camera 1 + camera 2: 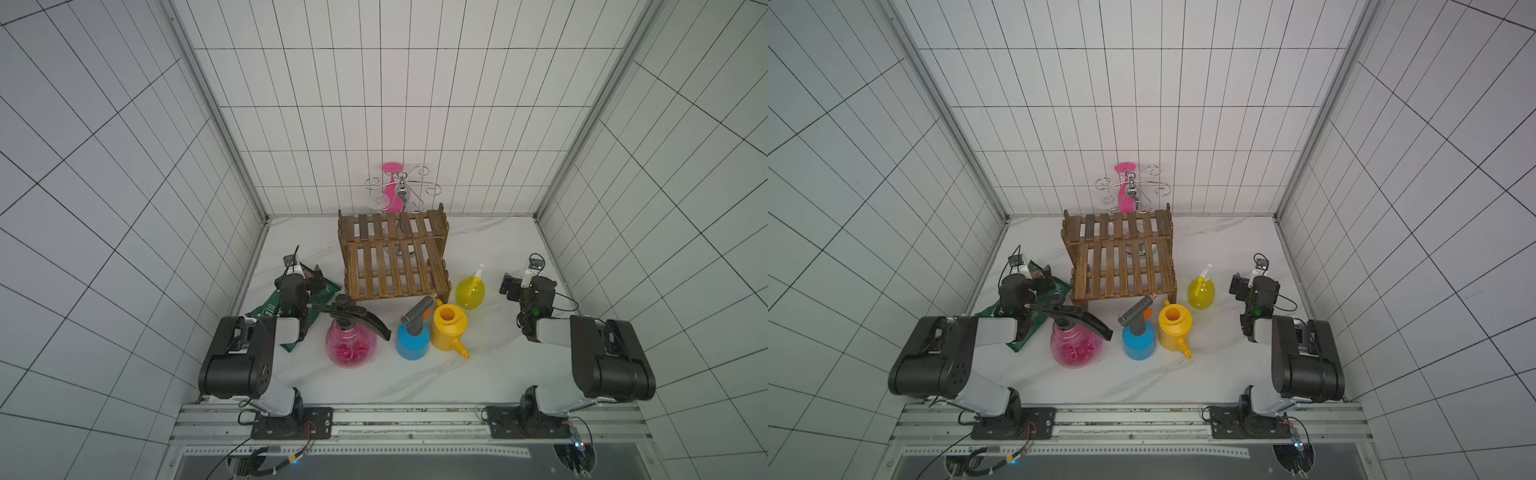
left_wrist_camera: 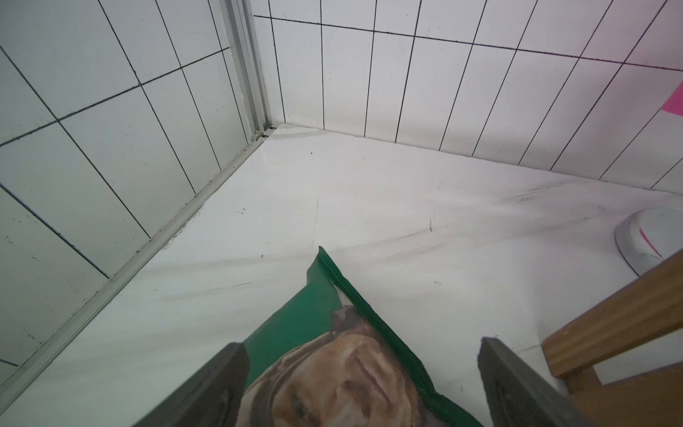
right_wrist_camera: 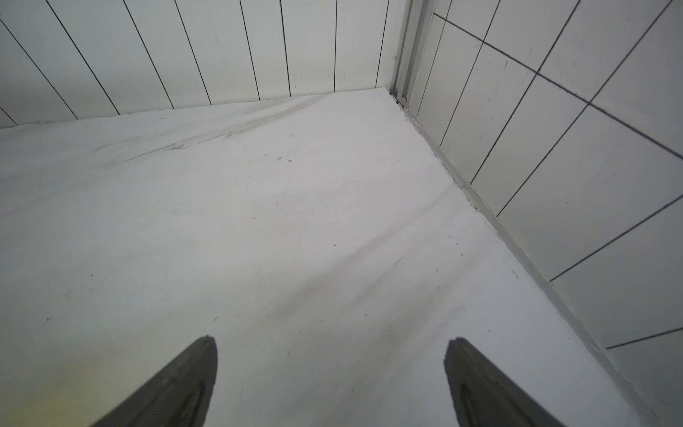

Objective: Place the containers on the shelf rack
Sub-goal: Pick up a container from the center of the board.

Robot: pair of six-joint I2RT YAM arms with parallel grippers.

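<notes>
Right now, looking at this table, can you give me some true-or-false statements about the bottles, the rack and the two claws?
1. No bottle stands on the wooden rack. True.
2. The right gripper holds the yellow bottle. False: it is open and empty, and the bottle stands on the table apart from it.
3. The blue sprayer stands next to the yellow watering can. True.
4. The pink sprayer lies on its side. False: it stands upright.
5. The left gripper is open above the green bag. True.
</notes>
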